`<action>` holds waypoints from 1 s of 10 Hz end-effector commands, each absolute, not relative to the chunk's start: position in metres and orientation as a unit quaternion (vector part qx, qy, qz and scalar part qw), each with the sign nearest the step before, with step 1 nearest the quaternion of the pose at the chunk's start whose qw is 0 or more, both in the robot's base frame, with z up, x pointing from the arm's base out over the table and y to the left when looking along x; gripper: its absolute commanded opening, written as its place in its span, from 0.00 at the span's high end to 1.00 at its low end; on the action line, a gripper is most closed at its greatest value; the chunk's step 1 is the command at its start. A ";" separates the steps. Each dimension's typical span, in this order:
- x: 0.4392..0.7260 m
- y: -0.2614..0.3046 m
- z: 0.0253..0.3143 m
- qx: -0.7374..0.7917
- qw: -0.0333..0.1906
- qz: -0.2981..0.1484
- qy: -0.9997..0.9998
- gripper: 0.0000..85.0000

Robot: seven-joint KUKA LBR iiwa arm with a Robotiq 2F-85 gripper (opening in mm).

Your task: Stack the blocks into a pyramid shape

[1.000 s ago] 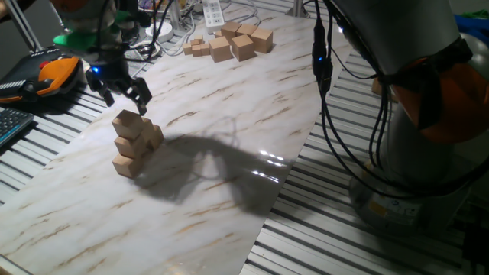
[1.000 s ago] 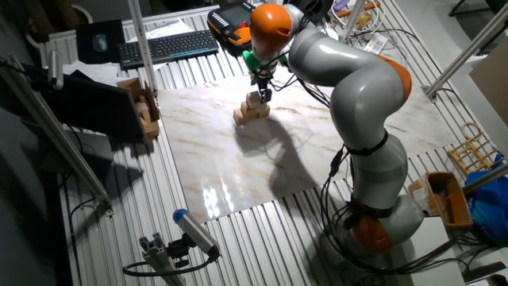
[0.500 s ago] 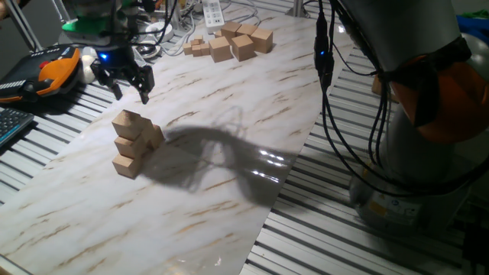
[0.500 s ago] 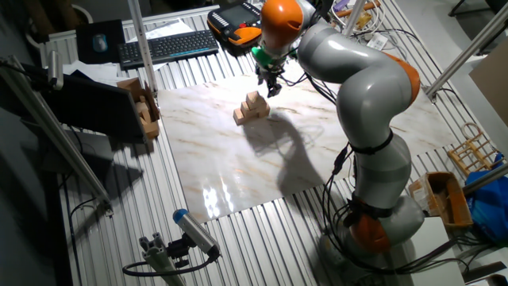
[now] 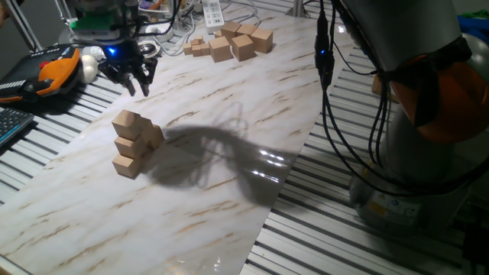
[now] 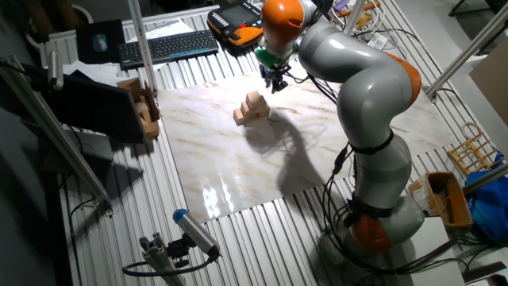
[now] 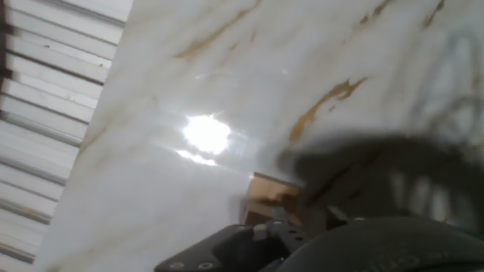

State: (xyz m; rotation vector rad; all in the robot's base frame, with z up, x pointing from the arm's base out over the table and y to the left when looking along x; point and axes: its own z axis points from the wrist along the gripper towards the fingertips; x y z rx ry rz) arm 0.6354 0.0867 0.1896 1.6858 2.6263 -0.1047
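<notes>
Pyramid (image 5: pixel 133 142) sits at the counter's (image 5: pixel 229 153) 9 o'clock side, three cubes tall. Tool (image 5: pixel 136 79) hovers at its 12 o'clock, fingers closing, empty. Cubes look light, stiff, easily toppled; best pinched across flat opposite faces.

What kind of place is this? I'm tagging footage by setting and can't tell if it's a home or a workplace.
Most likely a robotics lab or workshop, not a home. A large arm with its gripper works over a marble-patterned board on a slatted aluminium bench, with a keyboard and loose cables around it.
</notes>
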 end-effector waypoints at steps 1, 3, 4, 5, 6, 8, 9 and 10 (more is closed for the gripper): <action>0.635 0.081 0.191 0.227 0.016 -0.029 0.973 1.00; 0.630 0.068 0.192 0.152 0.011 0.018 0.988 1.00; 0.627 0.068 0.194 0.130 0.015 0.019 0.991 1.00; 0.623 0.070 0.197 0.118 0.014 0.029 0.993 1.00; 0.619 0.072 0.199 0.100 0.014 0.027 0.995 1.00; 0.615 0.071 0.200 0.063 0.030 0.026 0.997 1.00; 0.615 0.071 0.200 0.046 0.033 0.022 0.998 1.00; 0.614 0.069 0.200 0.026 0.033 0.020 0.999 1.00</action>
